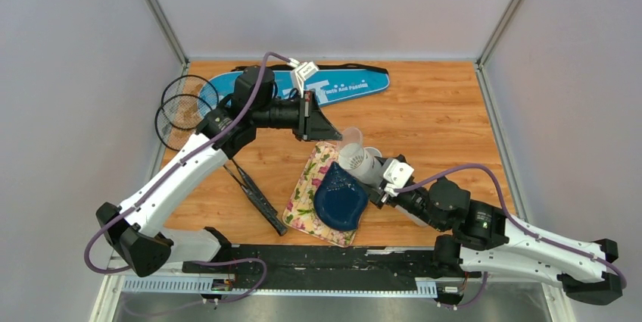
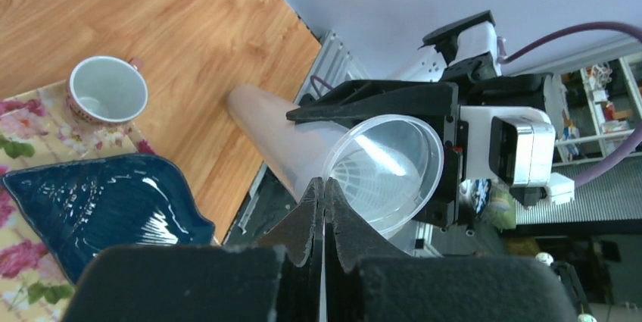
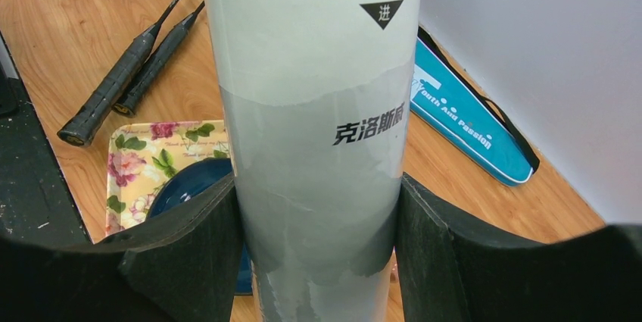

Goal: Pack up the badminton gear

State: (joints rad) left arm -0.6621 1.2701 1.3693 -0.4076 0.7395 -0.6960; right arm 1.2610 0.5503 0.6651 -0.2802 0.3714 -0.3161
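Your right gripper [image 3: 318, 216] clamps the white tube [image 3: 318, 110] over the blue plate's [image 1: 341, 199] far edge. Your left gripper [image 2: 323, 186], fingers pressed together, pinches the clear cap [image 2: 394, 163] at the tube's mouth. Capping looks unfinished. The rackets [image 1: 257, 201] left of the plate and the racket bag [image 1: 344, 85] beyond it lie unpacked.

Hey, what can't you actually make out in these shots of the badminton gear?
Contents of the white tube: right wrist view, its opaque wall hides them; left wrist view, the clear cap blurs them; top view, too small.
Tube's lower end: right wrist view, cut off by the bottom edge.
Shafts of the rackets: top view, the left arm covers part.
Print on the racket bag: top view, the left arm covers part.
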